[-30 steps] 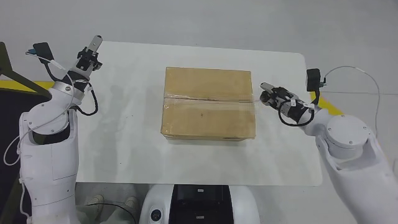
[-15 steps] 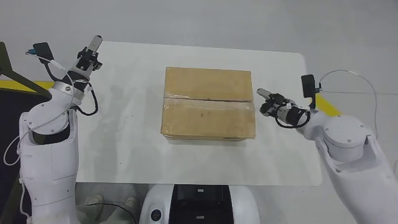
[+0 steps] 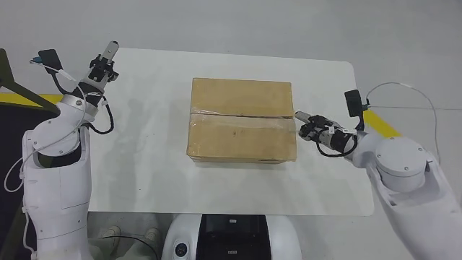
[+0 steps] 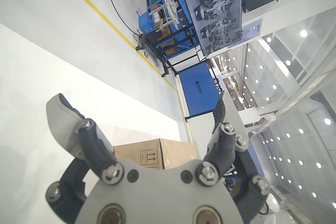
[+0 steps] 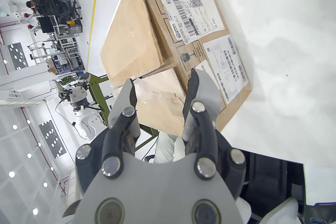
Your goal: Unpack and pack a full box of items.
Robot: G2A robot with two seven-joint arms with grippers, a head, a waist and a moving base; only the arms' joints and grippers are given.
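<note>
The closed box (image 3: 242,119) sits in the middle of the counter (image 3: 144,159). The right gripper (image 5: 162,86), jaws parted and empty, is at the box's right end by the top seam. The left gripper (image 4: 139,104), wide open, hangs over the counter's far-left corner.

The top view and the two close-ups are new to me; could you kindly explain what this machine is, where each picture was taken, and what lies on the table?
This is a white robot with two arms, each ending in a two-fingered hand. The top view looks down from a camera above the arms. The other two pictures come from cameras on the wrists, so each shows its own hand up close. On the white table lies one cardboard box, flaps closed, with printed labels on one end. The left hand is at the table's far left corner, away from the box, open and empty. The right hand is at the box's labelled end, near its top edge, open and holding nothing.
</note>
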